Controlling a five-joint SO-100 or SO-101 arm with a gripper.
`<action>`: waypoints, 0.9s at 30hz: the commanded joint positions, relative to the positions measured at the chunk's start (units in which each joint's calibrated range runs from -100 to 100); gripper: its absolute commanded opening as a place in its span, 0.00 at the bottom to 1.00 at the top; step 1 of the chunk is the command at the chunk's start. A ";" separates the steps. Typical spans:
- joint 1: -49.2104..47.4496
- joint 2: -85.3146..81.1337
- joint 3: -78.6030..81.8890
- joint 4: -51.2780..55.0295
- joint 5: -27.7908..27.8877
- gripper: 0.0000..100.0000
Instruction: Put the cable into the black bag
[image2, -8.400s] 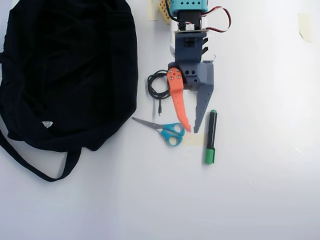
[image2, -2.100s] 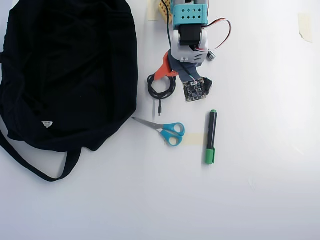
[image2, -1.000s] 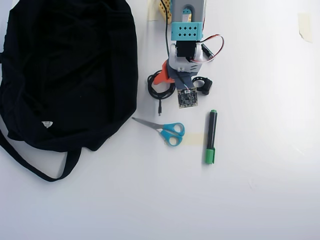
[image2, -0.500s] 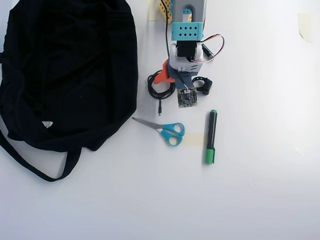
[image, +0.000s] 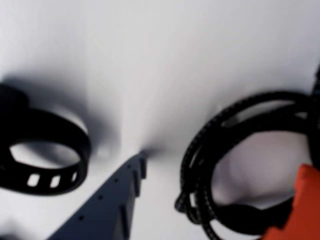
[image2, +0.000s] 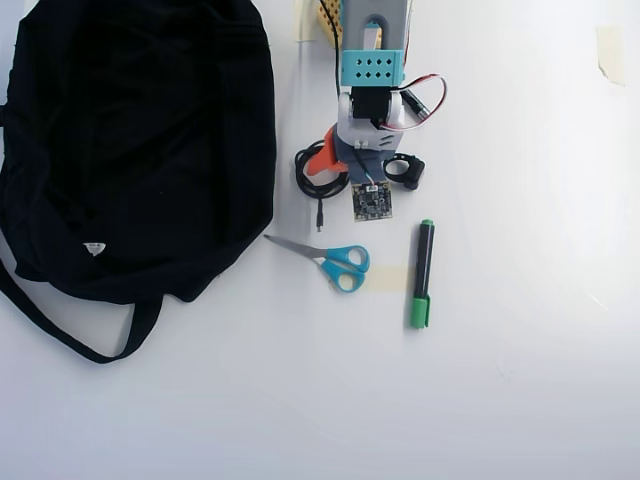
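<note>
The gripper (image: 215, 200), jaws spread astride the cable (image2: 317, 183), has not lifted it; the black bag (image2: 130, 140) lies at 9 o'clock.

In the overhead view, the arm covered the coiled thin black cable (image2: 312, 178) at the gripper's nine o'clock. The big soft black fabric bag (image2: 130, 140) ran off at nine and twelve o'clock.

My wrist view was soft and blurred up close; the ring (image: 42, 155) and cable (image: 220, 165) threw fuzzy dark shadows on the bright table (image: 165, 55). The overhead view was sharp, evenly lit, nearly shadowless, and the bag (image2: 130, 140) showed no detail.
</note>
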 joint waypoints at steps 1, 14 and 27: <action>-0.39 0.87 -0.38 -0.99 -0.02 0.37; -0.54 0.87 -0.38 -0.99 -0.02 0.37; -0.54 0.87 -0.38 -0.99 -0.02 0.13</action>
